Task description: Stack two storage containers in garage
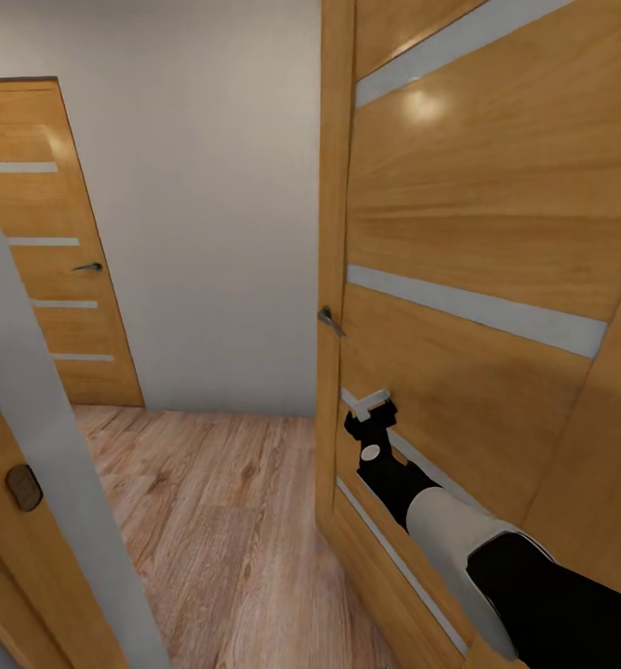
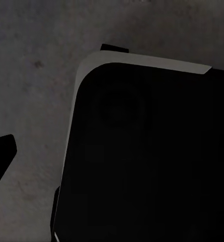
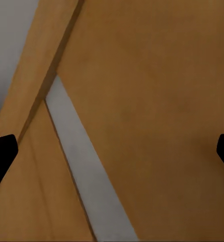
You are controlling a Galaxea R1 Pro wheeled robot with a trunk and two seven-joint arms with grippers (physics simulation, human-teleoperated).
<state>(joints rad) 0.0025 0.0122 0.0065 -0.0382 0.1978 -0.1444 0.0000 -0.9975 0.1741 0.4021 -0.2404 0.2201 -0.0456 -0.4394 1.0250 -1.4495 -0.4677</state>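
My right gripper [image 1: 370,415] reaches out against an open wooden door [image 1: 478,232] with pale horizontal stripes; its fingers are spread wide apart, grasping nothing. My left fingers: I cannot tell their state. Light wood-plank floor [image 1: 218,520] runs ahead to a grey wall [image 1: 208,186] and a second, closed door [image 1: 50,242]

Glare on door [image 1: 422,104]; left wrist dim.
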